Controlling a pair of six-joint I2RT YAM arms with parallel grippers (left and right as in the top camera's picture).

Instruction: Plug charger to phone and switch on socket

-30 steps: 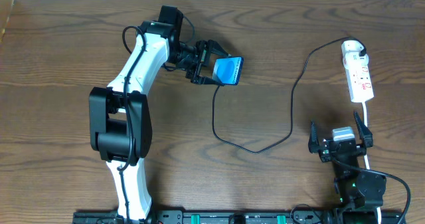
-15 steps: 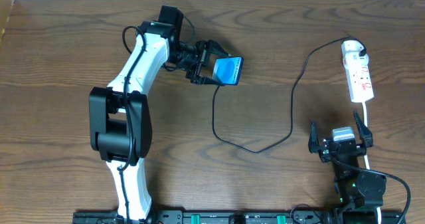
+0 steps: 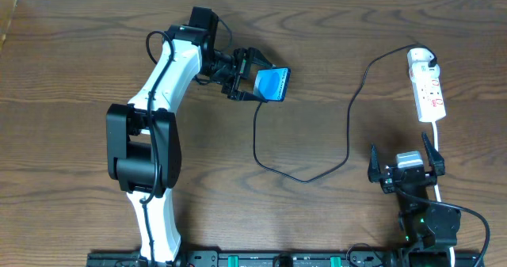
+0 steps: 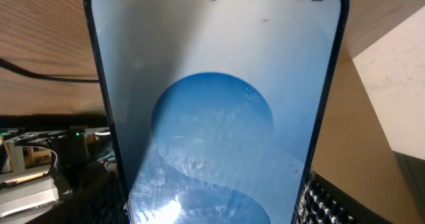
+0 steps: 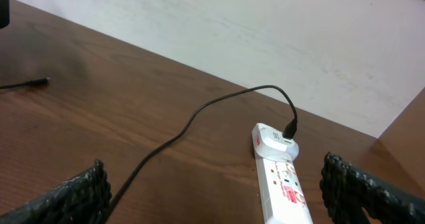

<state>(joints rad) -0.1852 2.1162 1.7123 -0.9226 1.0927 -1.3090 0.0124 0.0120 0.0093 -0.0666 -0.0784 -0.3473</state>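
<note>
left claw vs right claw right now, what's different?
The left claw is shut on the phone; the right claw is open and empty. The left claw is stretched far from its base; the right claw sits close to its own, just short of the socket. Both have black fingers.

Overhead shot was evenly lit and sharp all over, with soft light from above and only a faint shadow hugging the left arm [image 3: 170, 77] on the table [image 3: 71, 77]. Left wrist cam was rough: the phone [image 4: 212, 117] sat so close its upper screen washed out to pale glare. Right wrist view had a bright wall [image 5: 265, 44], and the right fingers [image 5: 73, 197] were dark, blurry blobs in the corners.
</note>
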